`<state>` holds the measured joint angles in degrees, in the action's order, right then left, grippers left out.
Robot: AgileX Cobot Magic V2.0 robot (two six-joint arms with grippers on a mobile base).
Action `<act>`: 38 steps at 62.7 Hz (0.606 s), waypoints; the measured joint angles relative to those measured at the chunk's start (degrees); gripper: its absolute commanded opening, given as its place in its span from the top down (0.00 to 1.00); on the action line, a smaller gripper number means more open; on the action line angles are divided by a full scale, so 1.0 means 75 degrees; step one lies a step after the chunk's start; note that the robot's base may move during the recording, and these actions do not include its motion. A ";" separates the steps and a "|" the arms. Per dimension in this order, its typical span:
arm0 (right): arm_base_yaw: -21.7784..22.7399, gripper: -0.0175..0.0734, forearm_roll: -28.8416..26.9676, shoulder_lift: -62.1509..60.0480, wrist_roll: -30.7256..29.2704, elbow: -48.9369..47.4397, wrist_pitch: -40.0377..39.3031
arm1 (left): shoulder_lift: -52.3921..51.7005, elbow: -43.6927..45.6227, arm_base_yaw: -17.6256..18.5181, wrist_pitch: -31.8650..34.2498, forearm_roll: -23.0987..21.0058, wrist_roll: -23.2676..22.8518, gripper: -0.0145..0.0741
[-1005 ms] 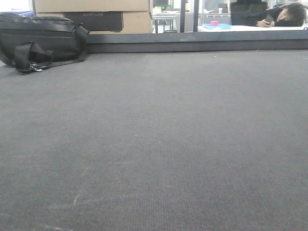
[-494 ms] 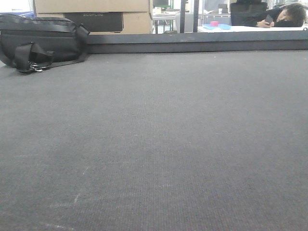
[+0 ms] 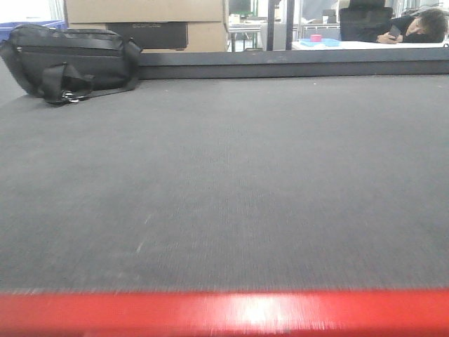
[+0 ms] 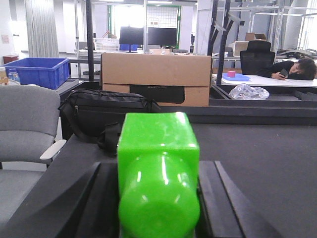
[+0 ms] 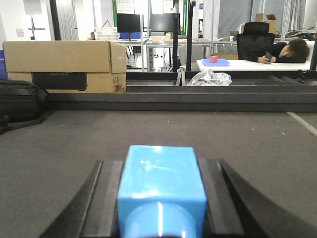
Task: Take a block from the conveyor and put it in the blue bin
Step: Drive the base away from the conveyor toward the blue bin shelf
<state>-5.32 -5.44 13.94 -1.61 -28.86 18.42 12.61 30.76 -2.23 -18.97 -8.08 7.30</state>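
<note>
Left wrist view, lower centre: the left end effector (image 4: 158,171) is clenched on a glossy green block (image 4: 157,144). The block's long axis points straight away from the camera, rounded end nearest. Right wrist view, lower centre: the right end effector (image 5: 161,166) grips a light blue block (image 5: 161,188) aligned the same way. Both hang over the dark grey conveyor (image 3: 231,189). A blue bin (image 4: 34,72) sits upper left, near a black bag (image 4: 99,111) and a cardboard box (image 4: 156,69) with lettering too faint to read.
</note>
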 measured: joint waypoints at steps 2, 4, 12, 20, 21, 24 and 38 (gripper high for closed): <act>0.0000 0.99 0.0000 0.0000 0.0000 0.0000 0.0000 | 0.0000 0.0000 0.0000 0.0000 0.0000 0.0000 0.96; 0.0000 0.99 0.0000 0.0000 0.0000 0.0000 0.0000 | 0.0000 0.0000 0.0000 0.0000 0.0000 0.0000 0.96; 0.0000 0.99 0.0000 0.0000 0.0000 0.0000 0.0000 | 0.0000 0.0000 0.0000 0.0000 0.0000 0.0000 0.96; 0.0000 0.99 0.0000 0.0000 0.0000 0.0000 0.0000 | 0.0000 0.0000 0.0000 0.0000 0.0000 0.0000 0.96; 0.0000 0.99 0.0000 0.0000 0.0000 0.0000 0.0000 | 0.0000 0.0000 0.0000 0.0000 0.0000 0.0000 0.96; 0.0000 0.99 0.0000 0.0000 0.0000 0.0000 0.0000 | -0.0017 0.0000 0.0000 0.0000 0.0000 -0.0016 0.96; 0.0000 0.99 0.0000 0.0000 0.0000 0.0000 0.0000 | -0.0085 0.0000 0.0000 0.0000 0.0000 -0.0016 0.96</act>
<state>-5.32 -5.44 13.94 -1.61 -28.86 18.42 11.97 30.76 -2.23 -18.97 -8.08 7.18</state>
